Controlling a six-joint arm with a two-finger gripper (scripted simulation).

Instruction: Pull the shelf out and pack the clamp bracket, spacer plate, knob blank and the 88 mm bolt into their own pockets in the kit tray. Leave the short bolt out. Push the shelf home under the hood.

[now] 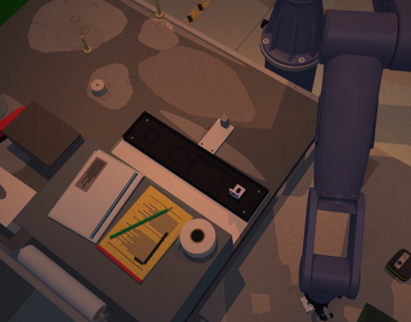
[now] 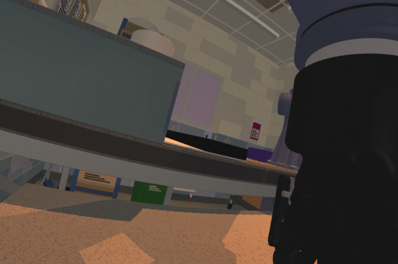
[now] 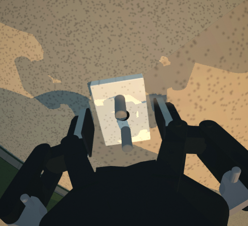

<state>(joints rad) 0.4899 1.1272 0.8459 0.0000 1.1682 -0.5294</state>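
Observation:
On the floor beside the bench lies a pale rectangular spacer plate point(image 3: 120, 109) with a small hole, and my open gripper point(image 3: 122, 127) hangs low over it, one finger on either side, holding nothing. From above, the gripper point(image 1: 318, 310) sits at the arm's lower end, off the bench. On the pulled-out shelf point(image 1: 185, 194) the black kit tray point(image 1: 195, 164) holds the white clamp bracket point(image 1: 237, 191) in its end pocket. The knob blank point(image 1: 98, 87) and two upright bolts point(image 1: 86, 44) point(image 1: 159, 10) stand on the bench top.
The bench edge point(image 1: 254, 225) runs beside the arm. The hood carries a notebook point(image 1: 95, 194), a yellow pad with pencil point(image 1: 147, 232) and a tape roll point(image 1: 198, 237). A pale bracket point(image 1: 217, 136) stands behind the tray. A small yellow-black device point(image 1: 403, 265) lies on the floor.

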